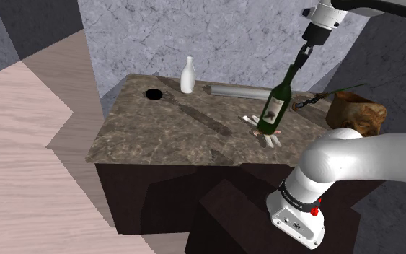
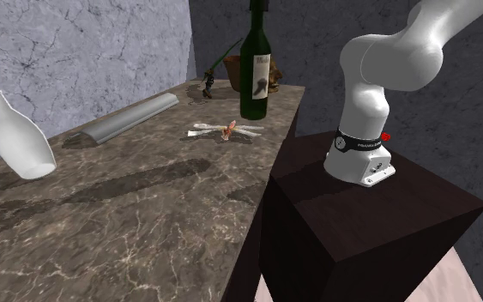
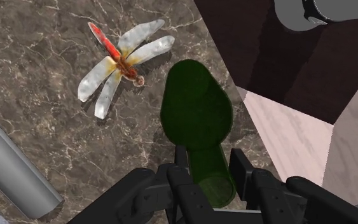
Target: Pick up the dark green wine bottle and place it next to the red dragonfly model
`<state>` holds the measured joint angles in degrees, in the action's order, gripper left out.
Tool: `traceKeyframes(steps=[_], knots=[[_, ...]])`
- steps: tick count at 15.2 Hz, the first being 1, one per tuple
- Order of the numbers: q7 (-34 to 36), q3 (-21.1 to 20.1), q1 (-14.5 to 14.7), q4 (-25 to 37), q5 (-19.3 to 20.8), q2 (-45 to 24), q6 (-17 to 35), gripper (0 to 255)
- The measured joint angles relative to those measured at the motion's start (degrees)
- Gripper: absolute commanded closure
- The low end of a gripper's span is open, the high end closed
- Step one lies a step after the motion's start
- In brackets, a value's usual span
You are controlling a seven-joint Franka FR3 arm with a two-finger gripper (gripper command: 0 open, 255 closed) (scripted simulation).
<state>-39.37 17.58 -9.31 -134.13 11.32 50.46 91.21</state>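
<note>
Now the dark green wine bottle [image 1: 275, 107], tall and with a pale label, is in the grasp of the black two-finger gripper [image 3: 208, 167], whose fingers are closed on the thin neck from both sides. In the shoulder view the bottle leans with its neck towards 1 o'clock, but in the second exterior view it looks almost upright, so I cannot say how much it really tilts. I also cannot tell if its base touches the surface or hovers just above it. At the foot of the bottle, at about 6 o'clock in the shoulder view, lies the red dragonfly model [image 3: 123, 63], small, with a thin red body and four pale translucent wings. In the wrist view the two are near but apart. The dragonfly is on the brown marble-patterned counter top [image 1: 158, 137], close to its edge by the stand. I judge the bottle stiff, smooth and breakable, with most of its weight low. Held by the neck it may swing or slide down through the fingers, so a hold just under the lip seems safest to me. It should come down slowly, with the base flat and off the wings. Farther out in the shoulder view, a long grey half-round bar [image 1: 241, 90] lies at 11 o'clock from the bottle, a white narrow-necked vase [image 1: 187, 76] stands at 10 o'clock, and a brown rough pot [image 1: 352, 108] sits at 3 o'clock.
</note>
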Motion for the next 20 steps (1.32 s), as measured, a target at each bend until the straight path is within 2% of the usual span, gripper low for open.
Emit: traceKeyframes(steps=[20], knots=[[0.14, 3.24, -1.87, -16.96, 3.3, 3.07, 13.89, 255]])
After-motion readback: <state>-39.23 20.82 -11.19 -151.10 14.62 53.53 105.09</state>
